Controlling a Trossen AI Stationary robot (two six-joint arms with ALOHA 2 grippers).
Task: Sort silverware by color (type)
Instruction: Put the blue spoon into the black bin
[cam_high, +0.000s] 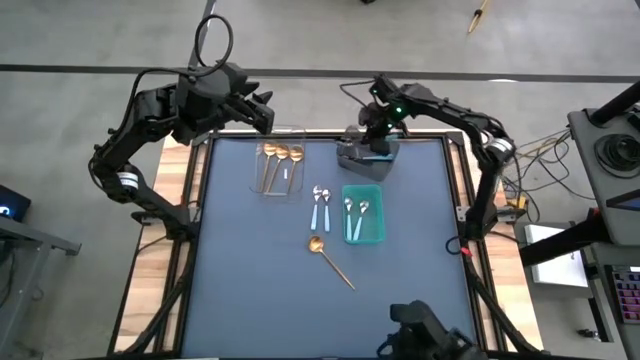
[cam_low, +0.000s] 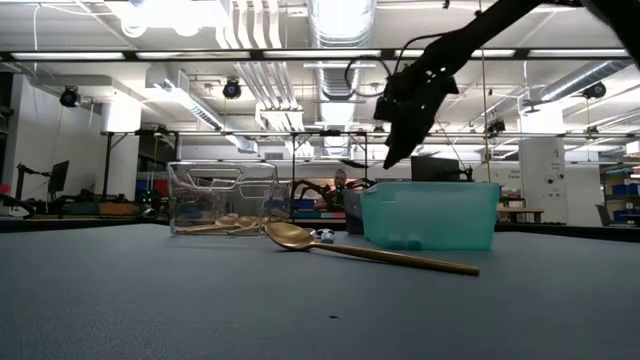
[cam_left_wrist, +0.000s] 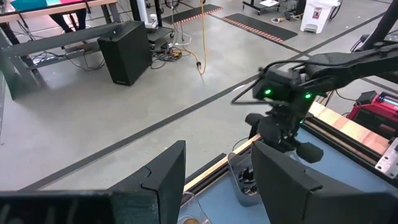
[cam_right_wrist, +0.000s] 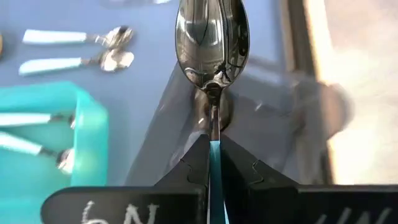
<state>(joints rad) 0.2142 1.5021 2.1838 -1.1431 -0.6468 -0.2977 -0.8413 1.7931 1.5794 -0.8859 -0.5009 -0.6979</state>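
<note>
Dark-bowled spoon (cam_right_wrist: 212, 46) sticks straight out ahead of the right gripper (cam_right_wrist: 213, 163), its teal handle pinched between the closed jaws, directly over the grey bin (cam_high: 366, 152); lower before letting go so it lands inside. Left gripper (cam_left_wrist: 214, 180) waits part open, holding nothing

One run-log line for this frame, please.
right gripper: shut on dark spoon, above grey bin | left gripper: open, waiting by clear bin | gold spoon: loose on table

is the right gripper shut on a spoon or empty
Shut on a spoon: in the right wrist view the right gripper pinches the teal handle of a dark-bowled spoon above the grey bin.
</note>
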